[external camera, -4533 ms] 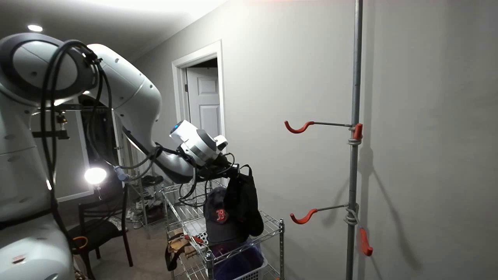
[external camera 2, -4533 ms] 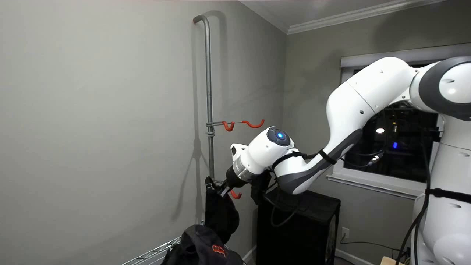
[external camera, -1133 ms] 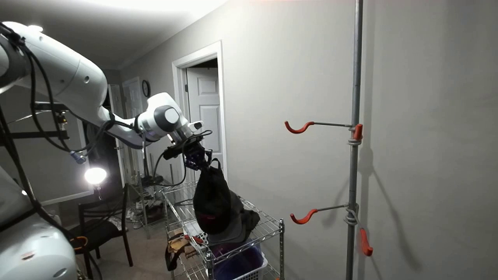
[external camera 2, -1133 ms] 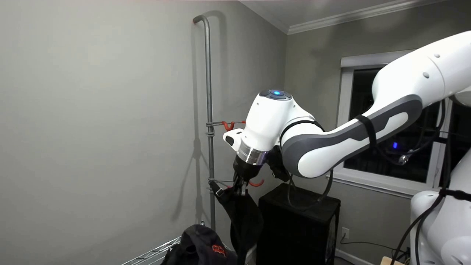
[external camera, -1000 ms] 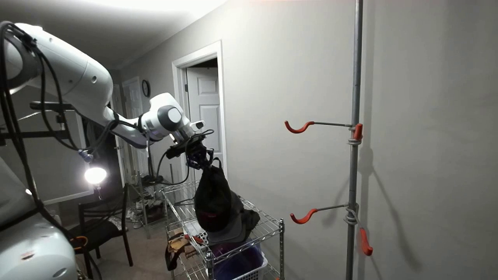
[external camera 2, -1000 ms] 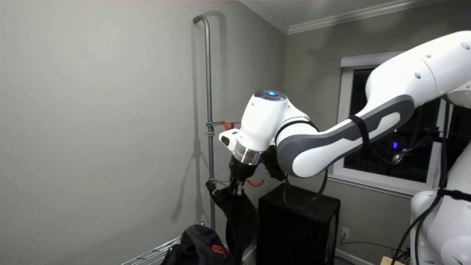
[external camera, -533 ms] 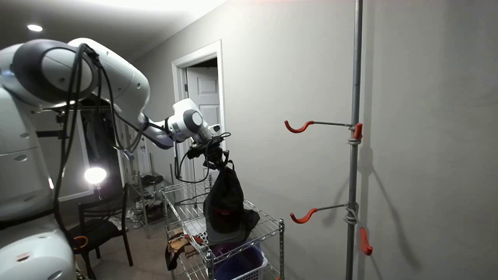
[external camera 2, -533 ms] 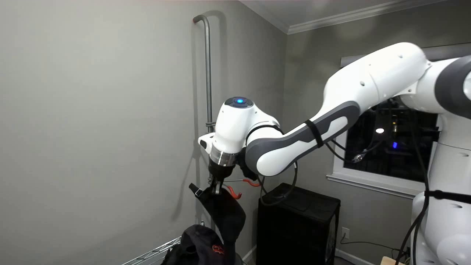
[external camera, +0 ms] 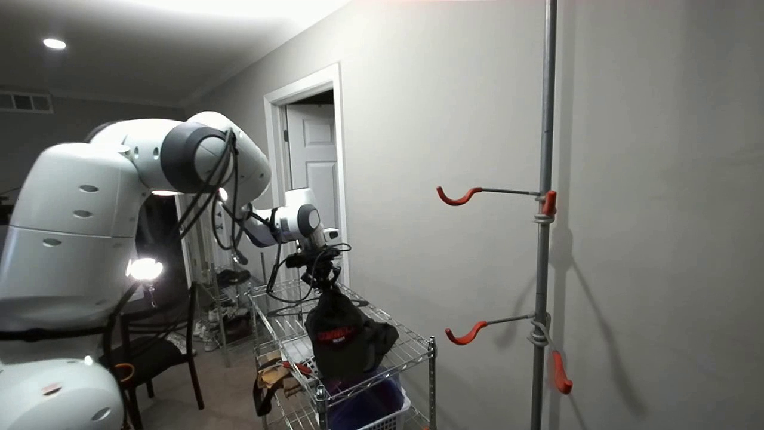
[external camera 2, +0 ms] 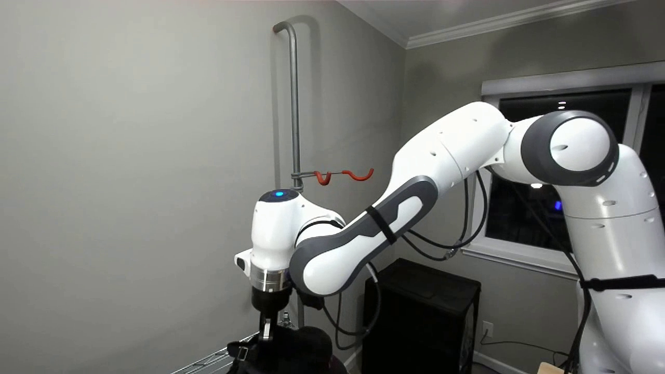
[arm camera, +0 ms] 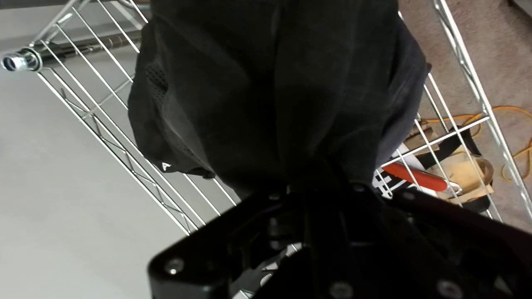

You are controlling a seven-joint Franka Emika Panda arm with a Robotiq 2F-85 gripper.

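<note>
Black baseball cap [external camera: 337,323] with red lettering [external camera: 338,335] hangs directly beneath the gripper [external camera 2: 266,335], whose fingers are pinching a gathered fold of its cloth; a buckled strap [external camera 2: 242,354] pokes out just beside the fingertips. To my eye that grip is narrow, and soft fabric like this could twist, swing or slip loose if the gripper jerked or the lower part dragged on something. What looks like a mesh-sided hat [arm camera: 156,124] with a small white letter lies below the fingers, so close that I can't tell where one dark cloth ends and the next begins; lifting carelessly could tug that neighbour along, and pressing lower could crumple the cap.

Seen in an exterior view, the lettered front faces outward below the fingertips, its words upright. The long axis runs mostly downward from the fingers, leaning a little. I'd expect the brim to point down, though I can't pick it out against the dark cloth.

Farther below the gripper stands a wire shelf rack [external camera: 433,376]; whether the cap rests on its wires, I can't tell. Lower yet sits a purple tub [external camera: 365,411] in a white basket, and a red handle [arm camera: 419,179] shows beneath the wires, off to one side of the fingers. Well apart from the gripper rises a metal pole [external camera: 542,269] with red hooks [external camera: 455,201].
</note>
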